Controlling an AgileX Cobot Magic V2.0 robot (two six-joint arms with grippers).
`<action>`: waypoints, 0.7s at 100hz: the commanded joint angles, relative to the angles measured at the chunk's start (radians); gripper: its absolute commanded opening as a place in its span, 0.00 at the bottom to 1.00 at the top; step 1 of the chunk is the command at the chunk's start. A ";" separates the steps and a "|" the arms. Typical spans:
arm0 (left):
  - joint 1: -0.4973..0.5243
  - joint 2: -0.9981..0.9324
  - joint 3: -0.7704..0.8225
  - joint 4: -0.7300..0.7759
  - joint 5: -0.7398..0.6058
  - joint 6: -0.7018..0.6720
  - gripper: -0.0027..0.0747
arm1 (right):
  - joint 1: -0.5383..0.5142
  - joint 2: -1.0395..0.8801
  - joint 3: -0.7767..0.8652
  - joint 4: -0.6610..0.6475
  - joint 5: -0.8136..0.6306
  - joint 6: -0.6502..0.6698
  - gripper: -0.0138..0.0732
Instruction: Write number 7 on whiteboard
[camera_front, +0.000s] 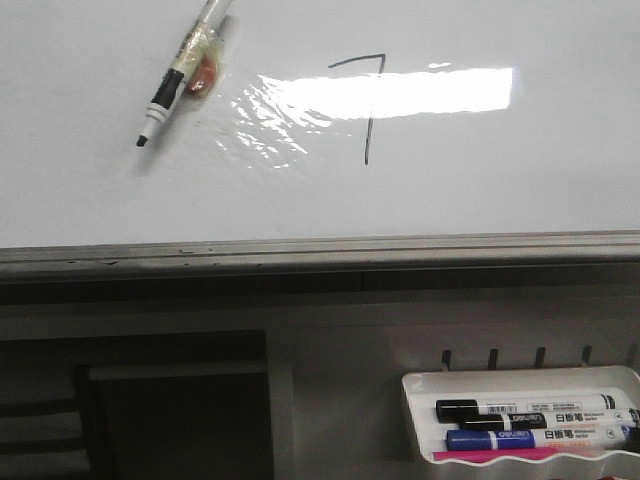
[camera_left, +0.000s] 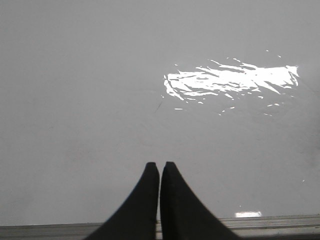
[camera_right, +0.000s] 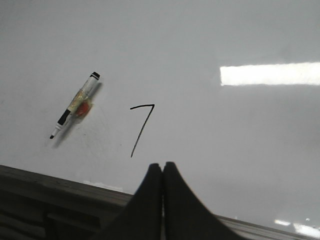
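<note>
Glossy whiteboard (camera_front: 90, 190), one number 7 (camera_front: 368, 100), one taped marker (camera_front: 178, 75), left hand (camera_left: 159, 167) and right hand (camera_right: 163, 167) both pinched closed, empty

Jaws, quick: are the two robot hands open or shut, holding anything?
Left gripper: jaws shut, holding nothing.
Right gripper: jaws shut, holding nothing.

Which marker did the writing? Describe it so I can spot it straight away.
Start at the whiteboard and find the number 7 near its middle. To the left of the 7 lies a lone marker flat on the board, uncapped, black tip exposed, clear tape and an orange patch on its barrel. The capped markers sit in the tray below.
</note>
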 joint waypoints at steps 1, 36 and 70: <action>-0.005 -0.031 0.036 0.001 -0.077 -0.011 0.01 | -0.006 0.008 -0.024 -0.027 -0.110 0.010 0.09; -0.005 -0.031 0.036 0.001 -0.077 -0.011 0.01 | -0.006 0.012 0.115 -0.900 -0.395 0.724 0.09; -0.005 -0.030 0.036 0.001 -0.077 -0.011 0.01 | -0.011 -0.019 0.240 -0.986 -0.377 0.729 0.09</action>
